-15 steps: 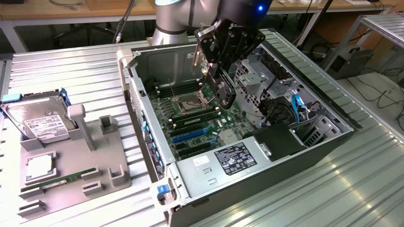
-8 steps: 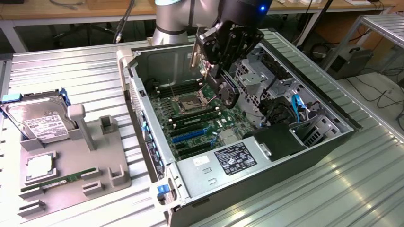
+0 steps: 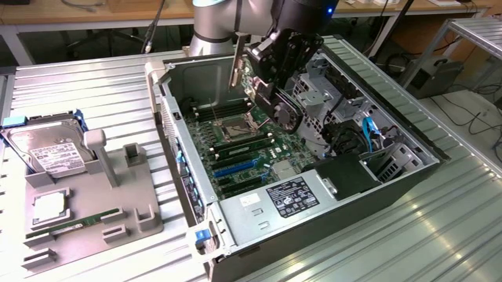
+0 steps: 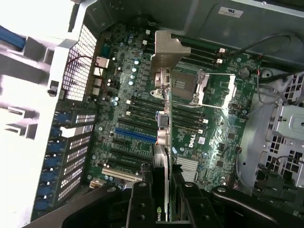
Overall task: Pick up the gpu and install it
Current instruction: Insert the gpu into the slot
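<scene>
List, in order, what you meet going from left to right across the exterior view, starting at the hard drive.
hard drive → grey post → near wall of the open computer case → gpu, gripped by the end effector → blue cable

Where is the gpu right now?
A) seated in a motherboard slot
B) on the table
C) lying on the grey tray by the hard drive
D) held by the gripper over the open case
D: the gripper clamps the gpu edge-on above the motherboard, not seated in a slot.
</scene>
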{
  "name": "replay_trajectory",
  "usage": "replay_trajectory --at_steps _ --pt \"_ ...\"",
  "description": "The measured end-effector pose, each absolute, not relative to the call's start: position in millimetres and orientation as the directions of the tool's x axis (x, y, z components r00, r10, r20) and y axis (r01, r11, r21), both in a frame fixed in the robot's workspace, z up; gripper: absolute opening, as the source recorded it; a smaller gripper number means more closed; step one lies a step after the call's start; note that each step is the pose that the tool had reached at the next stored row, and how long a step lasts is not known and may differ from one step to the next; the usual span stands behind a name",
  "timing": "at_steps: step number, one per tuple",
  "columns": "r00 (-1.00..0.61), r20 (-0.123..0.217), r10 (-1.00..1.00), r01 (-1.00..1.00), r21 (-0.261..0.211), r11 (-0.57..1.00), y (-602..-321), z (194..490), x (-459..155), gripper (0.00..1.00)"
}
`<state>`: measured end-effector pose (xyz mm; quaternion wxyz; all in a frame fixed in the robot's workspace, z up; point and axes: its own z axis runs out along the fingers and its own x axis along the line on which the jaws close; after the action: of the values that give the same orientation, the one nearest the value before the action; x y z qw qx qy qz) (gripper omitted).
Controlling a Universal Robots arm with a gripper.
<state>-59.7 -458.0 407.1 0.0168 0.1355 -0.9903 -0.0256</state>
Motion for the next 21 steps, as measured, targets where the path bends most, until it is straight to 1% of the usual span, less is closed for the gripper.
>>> replay_trajectory --at_steps 9,21 --pt "-0.899 0.026 -0.438 -0.436 0.055 0.898 -458.0 399.2 -59.6 0.26" --pt "-0.765 0.023 -0.643 -0.642 0.053 0.765 -458.1 392.7 -59.6 0.26"
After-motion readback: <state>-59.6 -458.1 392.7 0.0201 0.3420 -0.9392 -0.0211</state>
